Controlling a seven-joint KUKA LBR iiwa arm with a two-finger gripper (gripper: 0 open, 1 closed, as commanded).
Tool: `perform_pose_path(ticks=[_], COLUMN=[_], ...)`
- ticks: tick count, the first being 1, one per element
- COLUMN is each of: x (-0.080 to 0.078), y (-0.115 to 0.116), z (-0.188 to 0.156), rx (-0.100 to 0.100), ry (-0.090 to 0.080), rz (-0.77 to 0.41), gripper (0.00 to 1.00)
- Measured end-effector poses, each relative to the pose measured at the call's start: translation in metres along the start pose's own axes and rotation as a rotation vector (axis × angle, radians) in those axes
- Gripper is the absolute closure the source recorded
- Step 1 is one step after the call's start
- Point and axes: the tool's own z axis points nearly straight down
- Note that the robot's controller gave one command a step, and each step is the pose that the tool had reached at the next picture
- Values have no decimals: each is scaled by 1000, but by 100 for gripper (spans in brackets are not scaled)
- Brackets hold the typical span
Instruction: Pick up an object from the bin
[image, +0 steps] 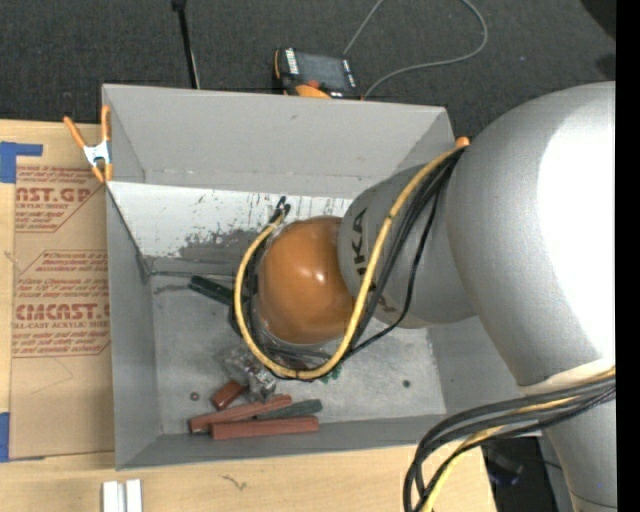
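Overhead light glared off the arm's silver casing and orange cover; the bin floor beneath seemingly lay shadowed.

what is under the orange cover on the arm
The gripper pokes out below the orange cover, beside a small red-brown piece and near long red-brown bars. A dark thing sticks out leftward. What lies on the bin floor straight beneath is hidden.

Reference: bin.
- Long red-brown bar: flat on floor, lengthwise along bin's near wall.
- Second red-brown bar: just behind first, slightly angled; contact unclear.
- Dark grey stick: beside second bar's right end.
- Short reddish block: behind the bars, tilted.
- Dark green-black piece: mid-floor, toward bin's left wall, partly hidden.
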Motion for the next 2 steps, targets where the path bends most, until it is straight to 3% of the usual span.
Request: perform_pose_path(ticks=[1, 2], x=[-24, -44], y=[6, -10], z=[-107, -166], rx=[-11, -11], ry=[24, 24], rz=[-47, -75], gripper=[100, 100])
